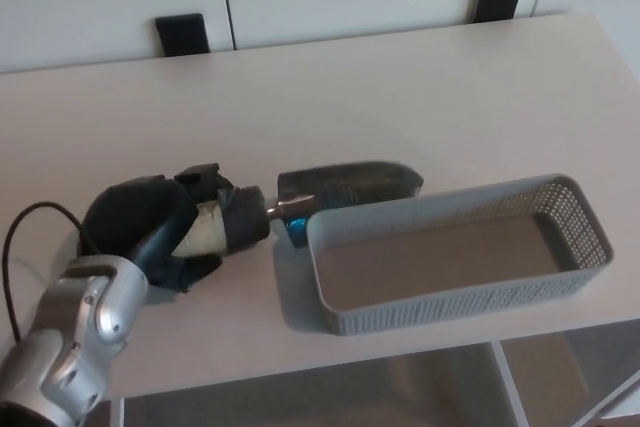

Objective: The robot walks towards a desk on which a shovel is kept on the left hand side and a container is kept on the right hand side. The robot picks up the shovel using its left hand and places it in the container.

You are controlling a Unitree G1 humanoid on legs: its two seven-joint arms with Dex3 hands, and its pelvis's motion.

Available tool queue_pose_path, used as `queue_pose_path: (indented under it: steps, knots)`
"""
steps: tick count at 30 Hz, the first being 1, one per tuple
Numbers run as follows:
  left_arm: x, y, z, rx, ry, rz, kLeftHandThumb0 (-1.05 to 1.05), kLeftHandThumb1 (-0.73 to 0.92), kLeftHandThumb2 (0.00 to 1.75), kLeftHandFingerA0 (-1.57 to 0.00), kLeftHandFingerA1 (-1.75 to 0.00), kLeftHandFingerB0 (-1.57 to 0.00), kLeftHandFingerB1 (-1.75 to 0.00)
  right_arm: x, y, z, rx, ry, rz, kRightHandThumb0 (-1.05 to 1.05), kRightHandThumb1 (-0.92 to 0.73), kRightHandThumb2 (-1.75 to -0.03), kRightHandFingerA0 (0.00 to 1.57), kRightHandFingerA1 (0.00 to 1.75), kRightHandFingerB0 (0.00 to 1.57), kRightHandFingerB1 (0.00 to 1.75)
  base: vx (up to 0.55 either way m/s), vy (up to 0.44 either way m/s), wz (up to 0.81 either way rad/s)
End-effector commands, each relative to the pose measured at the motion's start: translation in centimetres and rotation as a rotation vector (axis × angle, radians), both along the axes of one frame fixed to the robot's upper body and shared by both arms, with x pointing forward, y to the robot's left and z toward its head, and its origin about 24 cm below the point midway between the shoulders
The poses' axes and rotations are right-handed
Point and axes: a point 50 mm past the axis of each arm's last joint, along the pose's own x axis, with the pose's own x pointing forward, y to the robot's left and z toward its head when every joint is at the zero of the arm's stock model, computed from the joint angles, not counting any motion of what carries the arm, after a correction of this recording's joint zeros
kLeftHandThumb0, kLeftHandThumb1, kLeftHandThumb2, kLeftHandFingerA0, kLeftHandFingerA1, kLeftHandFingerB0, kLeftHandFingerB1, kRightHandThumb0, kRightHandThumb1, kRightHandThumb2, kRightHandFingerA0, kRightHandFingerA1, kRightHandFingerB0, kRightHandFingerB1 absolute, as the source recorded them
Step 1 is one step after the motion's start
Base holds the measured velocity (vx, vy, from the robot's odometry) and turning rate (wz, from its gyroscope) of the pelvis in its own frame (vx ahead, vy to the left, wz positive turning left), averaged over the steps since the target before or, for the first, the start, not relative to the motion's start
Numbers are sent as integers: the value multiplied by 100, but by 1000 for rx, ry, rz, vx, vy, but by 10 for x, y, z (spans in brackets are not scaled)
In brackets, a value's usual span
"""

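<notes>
Fingers (205,185) of left hand (165,222) wrap the shovel (300,199) by its pale handle, lower left of frame; I judge the grasp firm enough to lift; blade points right, lying just beside the container (455,292) at lower right, tip near its far rim; shovel not yet inside; right hand unseen.

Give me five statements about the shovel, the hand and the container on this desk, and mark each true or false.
1. The left hand is closed around the shovel handle. True.
2. The shovel blade lies inside the container. False: it is outside, beside the container's far left corner.
3. The container holds nothing. True.
4. The right hand is gripping the container rim. False: no right hand shows.
5. The container sits at the desk's far edge. False: it is by the near edge.
</notes>
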Motion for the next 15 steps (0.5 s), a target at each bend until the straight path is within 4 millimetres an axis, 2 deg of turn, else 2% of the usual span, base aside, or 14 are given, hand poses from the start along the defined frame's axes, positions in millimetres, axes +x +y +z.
queue_pose_path:
  steps: [1,2,5,6,7,9,12,13,14,15]
  knots:
    - [-17,0,-17,-465,56,126,-34,87,66,-115,-135,-85,-101,0,-2,1,-21,18,18,-29,-58,-58,79,53,50,49,0,0,0]
    - [-17,0,-16,-483,54,133,-33,87,66,-120,-133,-85,-101,0,-2,1,-20,18,17,-29,-57,-58,80,53,50,49,0,0,0]
    - [-16,0,-12,-774,86,244,-31,81,71,-115,-144,-84,-106,0,-2,1,-20,13,21,-29,-57,-57,80,54,50,50,0,0,0]
    - [-15,-1,-11,-845,94,275,-27,60,107,-128,-128,-87,-98,-1,-2,2,-20,13,19,-28,-57,-57,80,54,50,49,0,0,0]
    - [-15,-1,-10,-908,97,302,-26,75,78,-112,-145,-86,-107,-1,-2,2,-20,15,18,-29,-57,-57,79,53,50,49,0,0,0]
    - [-15,-2,-7,-1004,99,328,-27,76,73,-107,-154,-84,-111,-1,-2,1,-18,18,13,-29,-57,-57,79,53,50,49,0,0,0]
    - [-14,-3,-3,-1106,97,355,-21,71,77,-102,-161,-82,-114,1,-2,1,-19,16,18,-28,-57,-57,80,53,50,49,0,0,0]
    - [-15,-3,-3,-1127,95,357,-25,58,103,-124,-131,-86,-101,0,-2,0,-20,17,18,-28,-57,-57,81,54,50,49,0,0,0]
    - [-16,-4,-3,-1136,90,349,-25,59,103,-125,-133,-85,-102,-1,-2,0,-18,18,17,-28,-57,-57,81,54,50,49,0,0,0]
    - [-16,-4,-2,-1138,90,349,-20,70,79,-101,-162,-81,-114,-1,-2,0,-16,17,16,-29,-57,-57,81,54,50,50,0,0,0]
